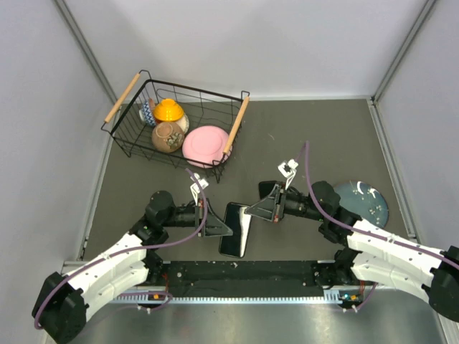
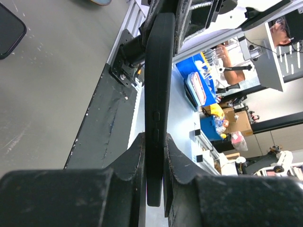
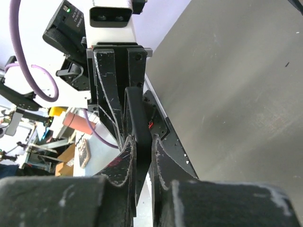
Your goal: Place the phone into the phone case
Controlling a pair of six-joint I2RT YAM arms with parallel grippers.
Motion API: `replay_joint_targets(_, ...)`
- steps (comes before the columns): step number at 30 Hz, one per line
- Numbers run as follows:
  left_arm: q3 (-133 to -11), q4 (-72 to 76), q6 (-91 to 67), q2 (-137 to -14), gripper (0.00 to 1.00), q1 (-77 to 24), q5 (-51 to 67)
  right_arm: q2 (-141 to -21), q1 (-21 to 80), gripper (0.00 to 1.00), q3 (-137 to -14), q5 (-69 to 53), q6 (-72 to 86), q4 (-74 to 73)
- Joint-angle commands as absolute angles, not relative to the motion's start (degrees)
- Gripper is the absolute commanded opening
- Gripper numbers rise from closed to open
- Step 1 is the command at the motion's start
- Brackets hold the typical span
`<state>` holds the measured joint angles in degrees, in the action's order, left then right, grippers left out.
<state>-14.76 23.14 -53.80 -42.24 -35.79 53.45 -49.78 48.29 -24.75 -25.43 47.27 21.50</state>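
Both grippers are shut on one black phone-shaped slab (image 1: 233, 240), held on its edge well above the table's near middle. I cannot tell whether it is the phone, the case, or both together. My left gripper (image 1: 226, 228) pinches it from the left and my right gripper (image 1: 250, 213) from the right. In the left wrist view the slab (image 2: 158, 71) stands between the fingers of the left gripper (image 2: 154, 142) and shows side buttons. In the right wrist view the slab (image 3: 137, 113) sits in the right gripper (image 3: 142, 142). A second flat black item (image 2: 7, 28) lies on the table behind.
A wire basket (image 1: 123, 136) at the back left holds an orange lidded pot (image 1: 168, 110), a brown jar (image 1: 167, 137) and a pink bowl (image 1: 206, 145). A blue-grey plate (image 1: 362, 201) lies at the right. A black rail (image 1: 244, 272) runs along the near edge.
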Motion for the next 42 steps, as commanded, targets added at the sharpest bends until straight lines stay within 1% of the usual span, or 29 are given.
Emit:
replay_joint_targets(1, -17.0, 20.8, -51.0, -43.6, 0.00, -35.9, 50.8, -49.8, 48.2, 0.00, -28.5, -26.2, 44.3, 23.3)
replay_joint_targets(2, -17.7, 16.2, -49.5, -44.6, 0.00, -35.9, 49.8, -49.9, 48.2, 0.00, -29.3, -25.8, 42.4, 20.1)
replay_joint_targets(4, -20.3, 9.9, -46.0, -45.6, 0.00, -35.9, 47.9, -49.8, 48.2, 0.00, -30.8, -24.7, 40.4, 18.1)
replay_joint_targets(9, -21.4, 9.8, -46.4, -45.7, 0.00, -35.9, 47.5, -50.0, 48.2, 0.01, -32.4, -24.3, 39.3, 16.3)
replay_joint_targets(10, -21.4, 10.1, -46.5, -45.4, 0.00, -35.9, 47.4, -50.1, 48.2, 0.04, -32.2, -24.6, 40.2, 16.5)
replay_joint_targets(11, -21.4, 10.6, -46.8, -45.2, 0.00, -35.9, 47.2, -50.3, 48.2, 0.15, -31.7, -25.1, 40.9, 17.4)
replay_joint_targets(13, -20.7, 13.2, -48.3, -44.0, 0.00, -35.9, 47.5, -50.5, 48.2, 0.26, -29.2, -27.1, 43.8, 22.4)
replay_joint_targets(14, -20.3, 14.1, -48.9, -43.5, 0.00, -35.9, 47.5, -50.8, 48.2, 0.37, -28.1, -27.8, 45.1, 24.4)
replay_joint_targets(15, -19.8, 14.9, -50.3, -43.0, 0.00, -35.9, 47.5, -51.3, 48.2, 0.41, -26.1, -28.3, 46.0, 27.6)
replay_joint_targets(17, -19.1, 17.2, -51.6, -41.3, 0.00, -35.9, 46.9, -51.7, 48.2, 0.50, -24.5, -29.0, 47.9, 29.2)
replay_joint_targets(20, -18.4, 19.9, -53.8, -39.8, 0.00, -35.9, 46.5, -52.3, 48.2, 0.54, -21.1, -28.6, 50.8, 34.5)
replay_joint_targets(24, -18.3, 20.8, -54.2, -39.5, 0.00, -35.9, 45.4, -55.5, 48.3, 0.54, -18.1, -29.6, 54.8, 41.3)
replay_joint_targets(26, -18.3, 21.4, -54.5, -40.0, 0.00, -35.9, 45.4, -57.6, 48.9, 0.53, -17.8, -29.5, 55.5, 44.5)
replay_joint_targets(27, -18.3, 21.5, -54.6, -40.3, 0.00, -35.9, 45.4, -58.4, 49.1, 0.51, -17.6, -29.6, 55.7, 45.4)
replay_joint_targets(28, -18.3, 21.6, -54.6, -40.5, 0.00, -35.9, 45.4, -59.0, 49.2, 0.43, -17.7, -29.6, 56.3, 46.1)
replay_joint_targets(30, -18.3, 21.0, -54.4, -40.7, 0.00, -35.9, 45.1, -60.5, 49.6, 0.31, -17.6, -29.6, 57.2, 48.7)
replay_joint_targets(31, -18.4, 20.2, -54.1, -40.8, 0.00, -35.9, 44.3, -60.8, 49.7, 0.16, -17.6, -29.6, 57.5, 49.4)
replay_joint_targets(32, -18.7, 19.1, -53.4, -40.8, 0.00, -35.9, 43.8, -61.3, 49.7, 0.10, -17.7, -29.4, 57.7, 50.3)
replay_joint_targets(34, -19.3, 15.1, -51.2, -40.7, 0.00, -35.9, 42.4, -61.3, 49.7, 0.00, -17.8, -28.7, 58.1, 50.4)
replay_joint_targets(38, -20.2, 10.1, -48.9, -40.2, 0.00, -35.9, 37.8, -61.3, 49.7, 0.00, -18.6, -27.0, 58.0, 48.2)
replay_joint_targets(42, -21.1, 7.1, -46.8, -40.1, 0.00, -35.9, 36.2, -60.1, 49.8, 0.00, -20.0, -24.8, 56.3, 41.6)
